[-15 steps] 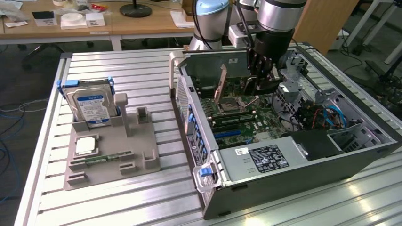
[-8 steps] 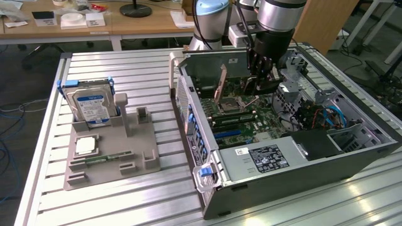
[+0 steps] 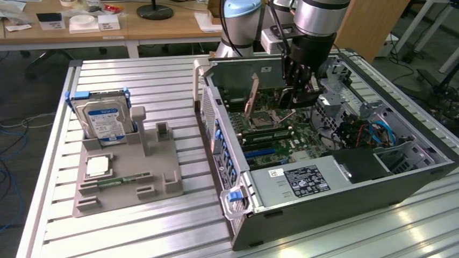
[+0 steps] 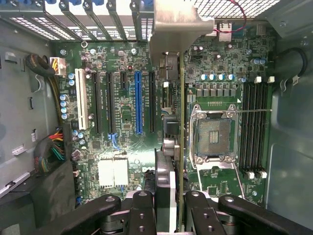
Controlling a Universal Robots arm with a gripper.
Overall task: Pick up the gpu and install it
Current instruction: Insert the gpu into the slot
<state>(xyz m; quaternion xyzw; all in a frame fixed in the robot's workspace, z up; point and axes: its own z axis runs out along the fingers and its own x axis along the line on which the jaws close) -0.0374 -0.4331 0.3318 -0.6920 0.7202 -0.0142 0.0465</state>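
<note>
From my remote station I find the gripper (image 3: 300,88) lowered inside the open computer case (image 3: 401,183), a grey sheet-metal tower lying on its side on the ribbed aluminium table (image 3: 143,75). Its black fingers (image 4: 142,215) are clamped on the gpu (image 4: 181,147), which in the wrist view appears edge-on as a thin green blade running from the fingers to its silver metal end bracket (image 4: 176,29). The card stands upright over the green motherboard (image 4: 122,142), just beside the square CPU socket (image 4: 212,137) and well apart from the long blue slot (image 4: 138,103). I cannot tell whether its lower edge touches the board.

Inside the case, at about 5 o'clock from the gripper in the exterior view, sits a boxy silver power supply (image 3: 301,183) with a dark label; blue cables (image 3: 380,131) lie at 3 o'clock.

On the table, toward 9 o'clock from the case, a grey moulded parts holder (image 3: 154,172) carries an upright silver hard drive (image 3: 102,122) in a blue frame, a flat square chip (image 3: 97,166) and a narrow green memory stick (image 3: 118,181) lying flat.
</note>
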